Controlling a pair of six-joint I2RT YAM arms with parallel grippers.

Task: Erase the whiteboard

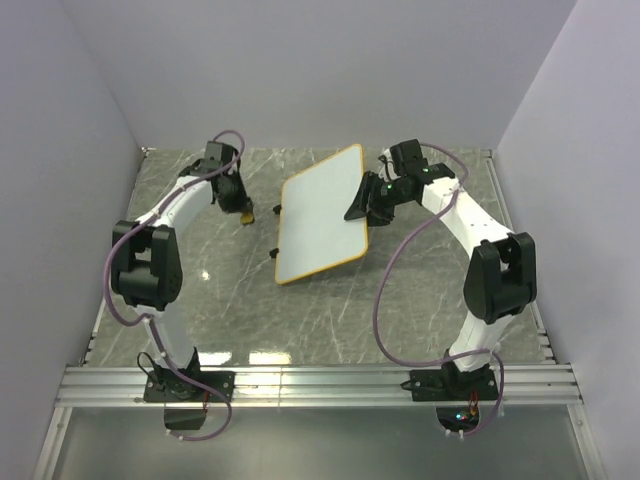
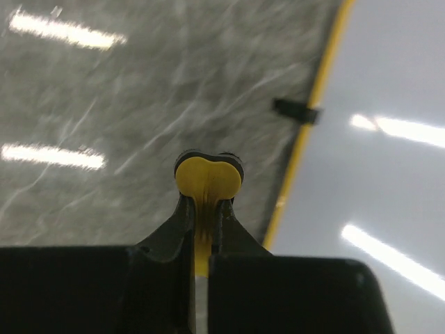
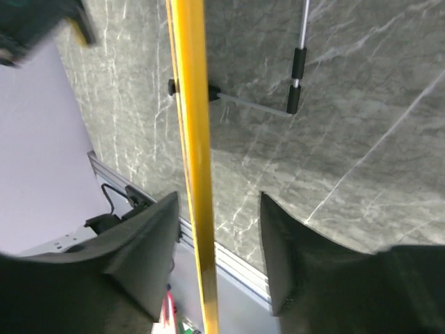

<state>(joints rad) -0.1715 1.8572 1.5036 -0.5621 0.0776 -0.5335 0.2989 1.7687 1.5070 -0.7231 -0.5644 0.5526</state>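
The whiteboard (image 1: pixel 320 215) lies skewed in the middle of the table, white with an orange rim and no marks that I can see. My left gripper (image 1: pixel 242 208) sits just left of it, shut on a small yellow eraser (image 2: pixel 207 182) above the marble. The board's rim (image 2: pixel 306 125) and a black clip (image 2: pixel 295 109) lie to its right. My right gripper (image 1: pixel 362 205) is at the board's right edge. In the right wrist view the orange rim (image 3: pixel 191 139) runs edge-on between the open fingers (image 3: pixel 149 243), close to the left one, with a gap to the right one.
Grey walls close in the left, back and right. An aluminium rail (image 1: pixel 320 382) runs along the near edge by the arm bases. A thin metal rod with black sleeves (image 3: pixel 295 76) sticks out from a clip at the board's rim.
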